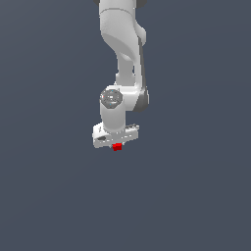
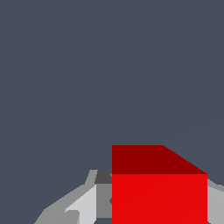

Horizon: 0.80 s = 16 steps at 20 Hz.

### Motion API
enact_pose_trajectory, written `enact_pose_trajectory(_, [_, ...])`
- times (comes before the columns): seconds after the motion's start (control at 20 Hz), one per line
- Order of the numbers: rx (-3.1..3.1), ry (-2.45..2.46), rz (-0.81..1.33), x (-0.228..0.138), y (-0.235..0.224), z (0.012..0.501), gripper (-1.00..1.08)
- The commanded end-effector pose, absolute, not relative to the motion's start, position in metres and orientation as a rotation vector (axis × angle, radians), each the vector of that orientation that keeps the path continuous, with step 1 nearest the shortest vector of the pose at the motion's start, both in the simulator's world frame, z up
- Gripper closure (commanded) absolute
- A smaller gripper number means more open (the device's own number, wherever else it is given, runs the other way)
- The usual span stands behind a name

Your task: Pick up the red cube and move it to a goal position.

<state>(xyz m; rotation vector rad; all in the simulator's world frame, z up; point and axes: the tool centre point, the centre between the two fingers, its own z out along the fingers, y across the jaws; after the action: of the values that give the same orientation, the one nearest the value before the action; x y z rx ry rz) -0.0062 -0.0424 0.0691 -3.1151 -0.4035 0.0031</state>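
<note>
In the exterior view the white arm (image 1: 122, 59) hangs down from the top of the frame, and its end effector (image 1: 116, 145) sits low in the middle of the picture. The red cube (image 1: 116, 147) shows as a small red patch right under the end effector, tucked between its fingers. Everything around is one flat grey-blue field, so this view does not tell whether the cube rests on a desk or is already raised off it. No goal marker is visible anywhere.

In the wrist view the red cube (image 2: 159, 197) fills the lower part of the picture, very close to the camera, with a darker top face and a bright front face. Grey finger parts (image 2: 83, 205) show on one side of it and a sliver of grey on the other side, so the end effector looks closed around the cube, fingers against its side faces. The cube sits off-centre in this view.

Judging from this, the step in hand is carrying the cube to the goal. To do it well, the grip should stay firm and steady, since the cube is small and smooth-faced and could slip or twist. Moving smoothly, without jerks, and keeping the wrist level would help. The fingers should only part once the cube is at the goal.
</note>
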Motion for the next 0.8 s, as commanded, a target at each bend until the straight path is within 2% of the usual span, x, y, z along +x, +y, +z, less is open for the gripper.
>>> enact_pose_trajectory(0.0, [-3.115, -0.404, 0.001, -0.010, -0.041, 0.088, 1.08])
enact_pose_trajectory(0.75, [-3.116, -0.404, 0.001, -0.049, -0.032, 0.248, 1.08])
